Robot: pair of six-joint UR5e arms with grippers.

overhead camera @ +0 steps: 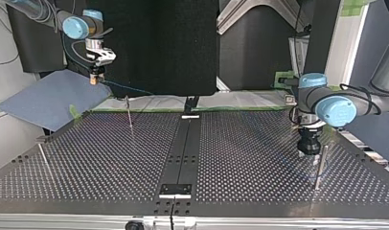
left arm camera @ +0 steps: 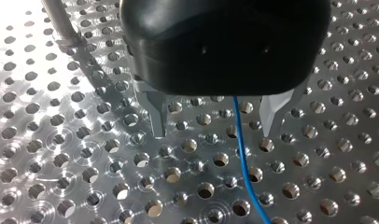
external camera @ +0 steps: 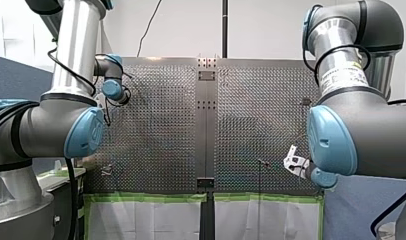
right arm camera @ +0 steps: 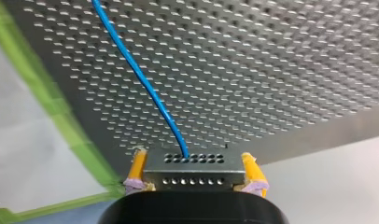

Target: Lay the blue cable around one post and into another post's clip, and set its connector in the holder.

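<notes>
In the right wrist view my right gripper (right arm camera: 193,159) has its yellow pads shut on a metal connector block (right arm camera: 192,175), held off the plate's edge. The blue cable (right arm camera: 141,77) runs out of the block and away over the perforated plate. In the top view that gripper (overhead camera: 94,79) hangs beyond the plate's far left corner. My left gripper (left arm camera: 213,133) stands open just above the plate, and the blue cable (left arm camera: 243,158) passes between its metal fingers, nearer one of them and touching neither. A metal post (overhead camera: 320,165) rises right beside this gripper (overhead camera: 309,149).
A thin post (overhead camera: 129,115) stands near the far left of the plate and another (overhead camera: 45,160) near its left edge. A small bracket (overhead camera: 175,189) sits on the dark centre strip by the near edge. A grey-blue mat (overhead camera: 49,98) lies beyond the far left corner.
</notes>
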